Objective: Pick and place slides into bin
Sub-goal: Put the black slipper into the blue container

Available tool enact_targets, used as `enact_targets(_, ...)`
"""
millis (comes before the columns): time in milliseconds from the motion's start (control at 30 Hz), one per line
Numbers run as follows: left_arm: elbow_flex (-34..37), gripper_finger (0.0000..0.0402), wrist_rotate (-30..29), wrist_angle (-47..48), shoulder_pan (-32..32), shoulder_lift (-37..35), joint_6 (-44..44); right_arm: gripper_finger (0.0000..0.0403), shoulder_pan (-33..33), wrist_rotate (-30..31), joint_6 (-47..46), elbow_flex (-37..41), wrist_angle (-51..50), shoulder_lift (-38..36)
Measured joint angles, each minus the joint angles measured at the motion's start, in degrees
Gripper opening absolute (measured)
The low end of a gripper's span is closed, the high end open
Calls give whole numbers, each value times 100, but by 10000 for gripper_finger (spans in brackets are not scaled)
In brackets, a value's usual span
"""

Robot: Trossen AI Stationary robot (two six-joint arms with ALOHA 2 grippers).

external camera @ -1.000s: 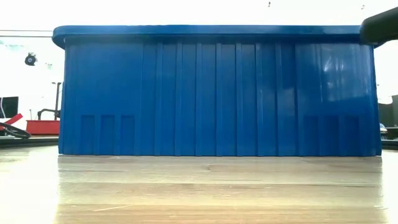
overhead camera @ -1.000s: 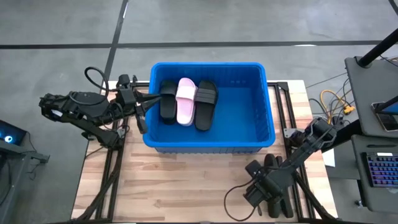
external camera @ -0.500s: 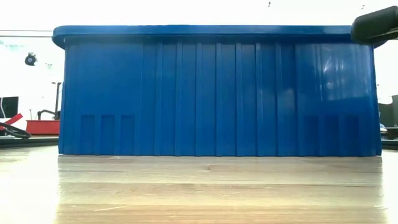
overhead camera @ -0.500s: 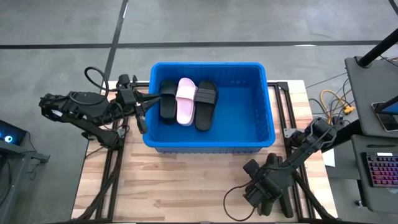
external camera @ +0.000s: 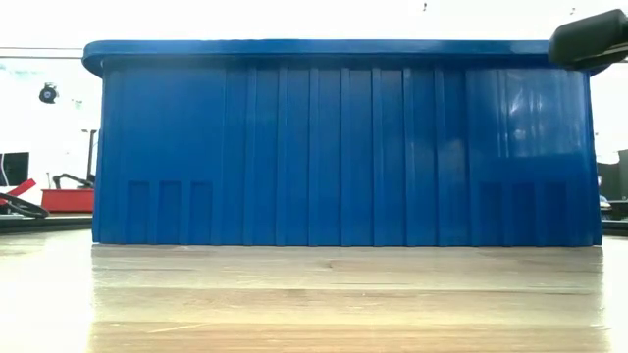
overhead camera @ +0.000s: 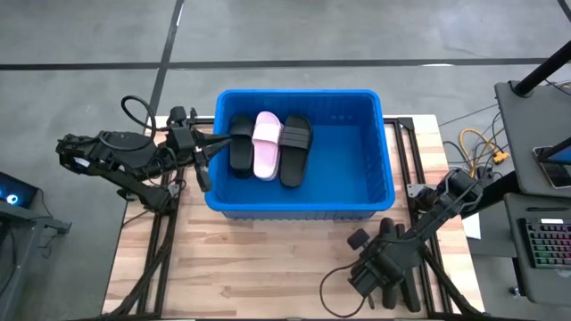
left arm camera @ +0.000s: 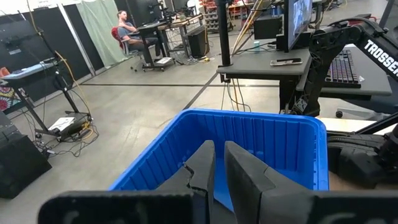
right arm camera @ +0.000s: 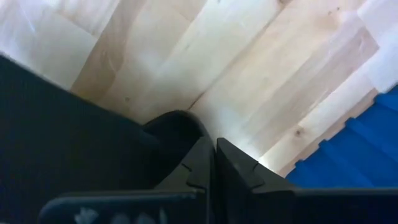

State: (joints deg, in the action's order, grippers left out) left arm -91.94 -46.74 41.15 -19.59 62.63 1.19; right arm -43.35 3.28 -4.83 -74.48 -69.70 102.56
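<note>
While the right gripper [overhead camera: 359,239] is clamped on a black rubber slide [right arm camera: 177,134] at the table's [overhead camera: 268,267] five o'clock, light, flexible handling is expected; strap edge advised.

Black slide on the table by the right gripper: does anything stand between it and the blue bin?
Nothing visible does. Bare table lies between the black slide at the right gripper and the bin; only the bin's own near wall must be cleared. Three slides lie in its left part.
</note>
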Motion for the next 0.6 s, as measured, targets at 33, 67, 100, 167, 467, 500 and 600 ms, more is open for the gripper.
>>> enact_targets(33,0,22,0,0,0,0,0,12,0,-3,25,0,30,0)
enact_targets(67,0,22,0,0,0,0,0,12,0,-4,51,-2,63,0)
enact_targets(100,0,22,0,0,1,0,0,12,0,-6,82,-9,97,0)
enact_targets(167,0,22,-2,0,0,0,0,12,-2,-6,106,-30,123,0)
enact_targets(467,0,22,0,-5,0,0,0,11,13,98,106,-299,175,0)
enact_targets(500,0,22,-2,-7,2,0,0,11,13,151,105,-334,187,0)
enact_targets(600,0,22,-2,-17,2,0,0,11,13,388,58,-424,183,0)
